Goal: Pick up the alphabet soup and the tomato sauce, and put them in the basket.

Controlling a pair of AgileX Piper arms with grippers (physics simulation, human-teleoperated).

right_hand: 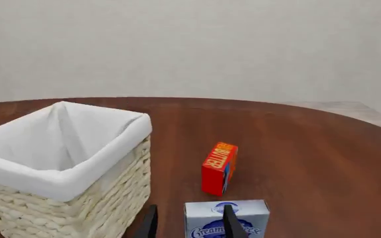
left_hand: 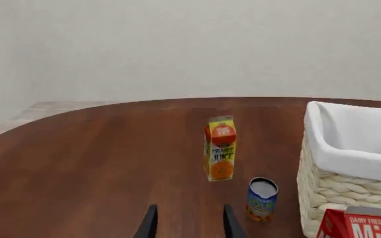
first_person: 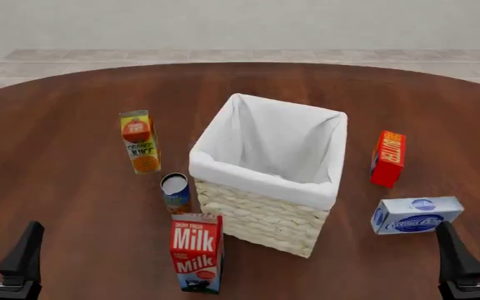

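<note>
Just beside the basket (first_person: 265, 187), on its left, stands the alphabet soup (first_person: 175, 191), upright, forward and right of the left gripper (left_hand: 189, 223), which is nearer, fingers parted and empty; the right gripper (right_hand: 189, 222) likewise.

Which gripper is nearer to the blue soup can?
Left. The left gripper is at the near left, with the soup can ahead to its right. The right gripper is at the near right.
</note>
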